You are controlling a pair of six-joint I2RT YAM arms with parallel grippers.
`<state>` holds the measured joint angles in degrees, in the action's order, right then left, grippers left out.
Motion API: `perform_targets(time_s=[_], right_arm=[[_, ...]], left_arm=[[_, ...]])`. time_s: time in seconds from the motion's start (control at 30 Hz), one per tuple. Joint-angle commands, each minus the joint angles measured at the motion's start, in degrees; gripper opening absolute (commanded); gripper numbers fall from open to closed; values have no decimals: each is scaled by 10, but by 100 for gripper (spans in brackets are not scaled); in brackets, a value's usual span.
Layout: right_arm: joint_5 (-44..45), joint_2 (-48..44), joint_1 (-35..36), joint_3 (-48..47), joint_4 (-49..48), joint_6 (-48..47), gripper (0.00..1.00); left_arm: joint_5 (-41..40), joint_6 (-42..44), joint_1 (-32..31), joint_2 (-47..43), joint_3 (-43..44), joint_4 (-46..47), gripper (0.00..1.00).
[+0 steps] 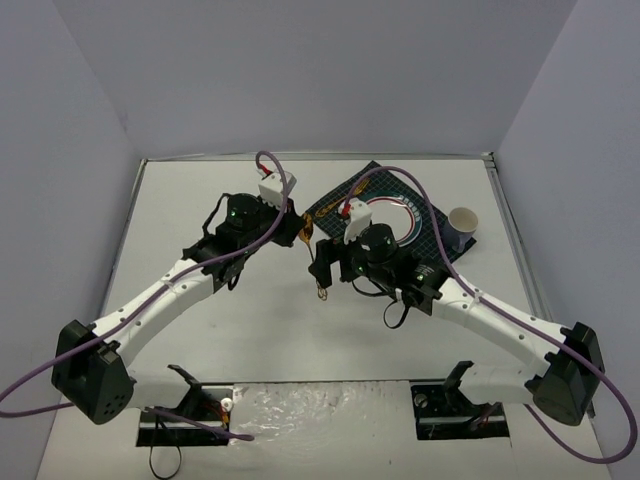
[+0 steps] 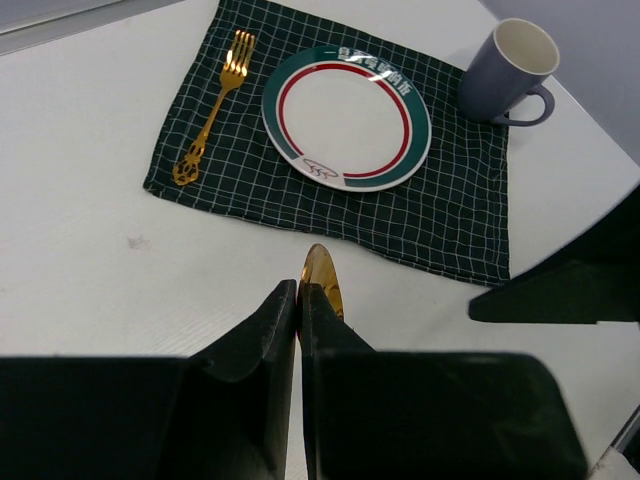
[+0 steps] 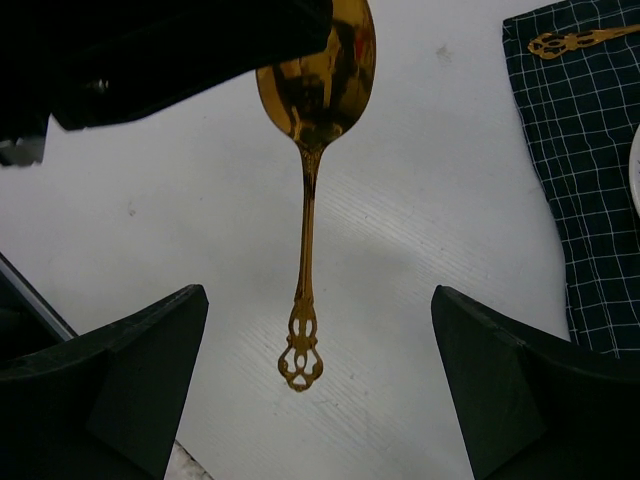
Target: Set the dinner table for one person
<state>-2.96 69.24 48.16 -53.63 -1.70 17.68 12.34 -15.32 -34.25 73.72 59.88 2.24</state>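
Observation:
My left gripper (image 2: 299, 290) is shut on the bowl of a gold spoon (image 2: 322, 274) and holds it above the white dinner table (image 2: 80, 150). In the right wrist view the spoon (image 3: 306, 220) hangs handle down, with its ornate end between my right gripper's (image 3: 320, 385) wide-open fingers and touching neither. In the top view both grippers meet mid-table, the left (image 1: 300, 232) and the right (image 1: 322, 265). A dark green checked cloth (image 2: 450, 220) holds a white plate (image 2: 347, 117) with a gold fork (image 2: 213, 107) to its left.
A grey mug (image 2: 508, 72) stands at the cloth's far right corner; it also shows in the top view (image 1: 461, 225). The fork's handle (image 3: 575, 40) and the cloth edge (image 3: 590, 180) lie at the right in the right wrist view. Walls enclose the table.

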Motion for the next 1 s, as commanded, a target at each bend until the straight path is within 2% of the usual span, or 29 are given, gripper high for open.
perform_targets(time_s=[0.0, 0.17, 0.27, 0.43, 0.73, 0.97], right_arm=[[51, 20, 6, -38, -23, 13, 89], [61, 39, 6, -49, -24, 12, 76], [64, 48, 6, -56, -25, 10, 61], [53, 59, 10, -59, -37, 10, 47], [50, 79, 13, -60, -49, 8, 41], [51, 83, 15, -61, -59, 1, 33]], left_arm=[[-30, 9, -16, -30, 4, 42, 0], [-33, -3, -24, -41, -9, 62, 0], [-25, -13, -25, -41, -14, 72, 0], [-20, -22, -25, -36, -16, 79, 0], [-7, -38, -25, -36, -22, 99, 0], [14, -46, -25, -31, -29, 114, 0]])
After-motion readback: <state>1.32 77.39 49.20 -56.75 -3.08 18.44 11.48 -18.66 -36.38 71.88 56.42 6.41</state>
